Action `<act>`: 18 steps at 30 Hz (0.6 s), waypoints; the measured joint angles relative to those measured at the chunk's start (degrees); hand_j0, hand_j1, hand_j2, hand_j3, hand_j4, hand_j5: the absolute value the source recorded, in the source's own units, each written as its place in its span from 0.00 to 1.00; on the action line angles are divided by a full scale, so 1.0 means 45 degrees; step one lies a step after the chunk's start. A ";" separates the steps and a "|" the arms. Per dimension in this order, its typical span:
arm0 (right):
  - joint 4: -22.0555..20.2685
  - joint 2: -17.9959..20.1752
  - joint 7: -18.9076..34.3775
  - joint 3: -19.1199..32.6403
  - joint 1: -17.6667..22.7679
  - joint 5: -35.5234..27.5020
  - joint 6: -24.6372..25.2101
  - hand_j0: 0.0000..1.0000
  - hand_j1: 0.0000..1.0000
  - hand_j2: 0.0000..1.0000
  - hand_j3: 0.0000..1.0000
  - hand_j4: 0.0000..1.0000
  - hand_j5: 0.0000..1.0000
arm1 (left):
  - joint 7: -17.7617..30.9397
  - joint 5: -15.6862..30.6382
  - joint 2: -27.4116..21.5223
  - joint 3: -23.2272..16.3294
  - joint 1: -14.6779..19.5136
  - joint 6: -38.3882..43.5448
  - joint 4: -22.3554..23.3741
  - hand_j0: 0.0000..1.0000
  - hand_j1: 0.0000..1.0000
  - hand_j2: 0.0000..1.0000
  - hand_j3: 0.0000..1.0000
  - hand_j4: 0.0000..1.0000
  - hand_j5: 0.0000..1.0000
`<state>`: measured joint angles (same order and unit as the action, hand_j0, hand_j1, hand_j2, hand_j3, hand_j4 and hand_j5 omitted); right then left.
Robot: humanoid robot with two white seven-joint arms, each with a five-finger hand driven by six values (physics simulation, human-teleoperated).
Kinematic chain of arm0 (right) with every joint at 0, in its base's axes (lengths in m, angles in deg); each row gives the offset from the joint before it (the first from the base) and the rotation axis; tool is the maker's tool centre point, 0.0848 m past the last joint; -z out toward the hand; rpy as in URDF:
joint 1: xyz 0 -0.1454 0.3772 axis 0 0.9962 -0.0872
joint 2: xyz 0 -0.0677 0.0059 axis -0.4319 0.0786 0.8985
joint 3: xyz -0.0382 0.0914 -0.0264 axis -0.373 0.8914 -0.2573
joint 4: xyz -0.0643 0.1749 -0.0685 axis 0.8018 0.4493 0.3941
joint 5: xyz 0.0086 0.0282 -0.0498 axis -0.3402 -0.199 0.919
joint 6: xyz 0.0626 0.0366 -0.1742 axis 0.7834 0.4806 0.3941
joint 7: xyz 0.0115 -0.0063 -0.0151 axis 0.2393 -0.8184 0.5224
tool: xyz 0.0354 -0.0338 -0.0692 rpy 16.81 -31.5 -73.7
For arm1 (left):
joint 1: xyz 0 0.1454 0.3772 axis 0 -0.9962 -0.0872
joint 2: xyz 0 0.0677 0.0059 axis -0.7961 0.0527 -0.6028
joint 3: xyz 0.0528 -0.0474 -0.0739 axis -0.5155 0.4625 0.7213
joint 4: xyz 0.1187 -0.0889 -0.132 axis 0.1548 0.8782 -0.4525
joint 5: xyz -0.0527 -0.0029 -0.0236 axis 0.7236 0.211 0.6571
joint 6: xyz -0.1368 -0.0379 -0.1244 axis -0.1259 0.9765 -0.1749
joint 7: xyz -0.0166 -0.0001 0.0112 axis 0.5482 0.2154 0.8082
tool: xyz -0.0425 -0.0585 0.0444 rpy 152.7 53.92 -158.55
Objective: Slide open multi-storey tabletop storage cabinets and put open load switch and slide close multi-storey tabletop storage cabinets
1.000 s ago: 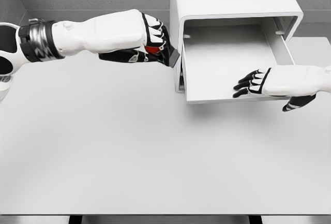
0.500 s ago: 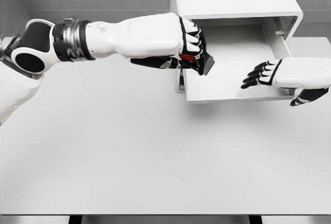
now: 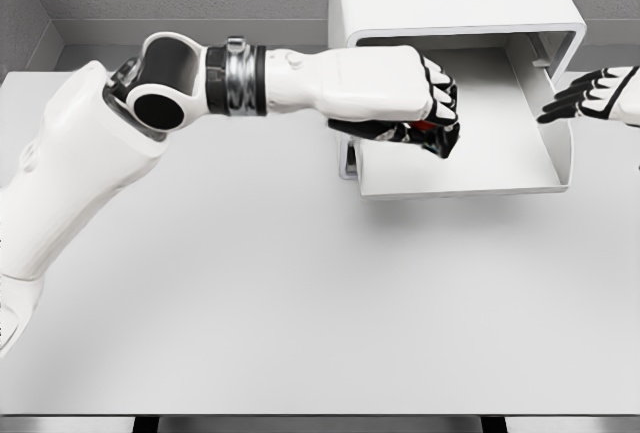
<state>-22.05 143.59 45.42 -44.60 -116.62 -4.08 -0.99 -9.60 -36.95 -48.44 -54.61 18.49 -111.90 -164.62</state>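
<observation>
Left hand (image 3: 432,118) now over the open drawer (image 3: 480,168), gripping load switch (image 3: 428,128); right hand (image 3: 590,96) withdrawn.

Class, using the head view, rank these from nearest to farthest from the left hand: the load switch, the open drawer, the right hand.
1. Load switch: gripped in the left hand.
2. Open drawer: directly beneath that hand.
3. Right hand: far right, beyond the drawer's side wall.
</observation>
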 measured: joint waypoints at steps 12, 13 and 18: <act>0.0265 0.0020 -0.0126 -0.0074 0.0117 0.0078 -0.0001 1.00 1.00 1.00 1.00 1.00 1.00 | 0.0018 -0.2006 0.1228 0.0096 0.0059 -0.0005 0.1862 0.47 0.47 0.47 0.47 0.47 0.47; 0.0263 0.0027 -0.0127 -0.0076 0.0117 0.0078 -0.0001 1.00 1.00 1.00 1.00 1.00 1.00 | 0.0016 -0.2057 0.1286 0.0109 0.0059 -0.0003 0.1949 0.47 0.47 0.47 0.47 0.47 0.47; 0.0243 0.0043 -0.0120 -0.0080 0.0156 0.0079 -0.0001 1.00 1.00 1.00 1.00 1.00 1.00 | 0.0016 -0.2243 0.1487 0.0145 0.0098 -0.0001 0.2285 0.47 0.47 0.47 0.47 0.47 0.47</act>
<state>-20.96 143.79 44.88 -44.96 -115.92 -3.73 -0.99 -9.53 -47.04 -41.75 -53.96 18.92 -111.90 -154.34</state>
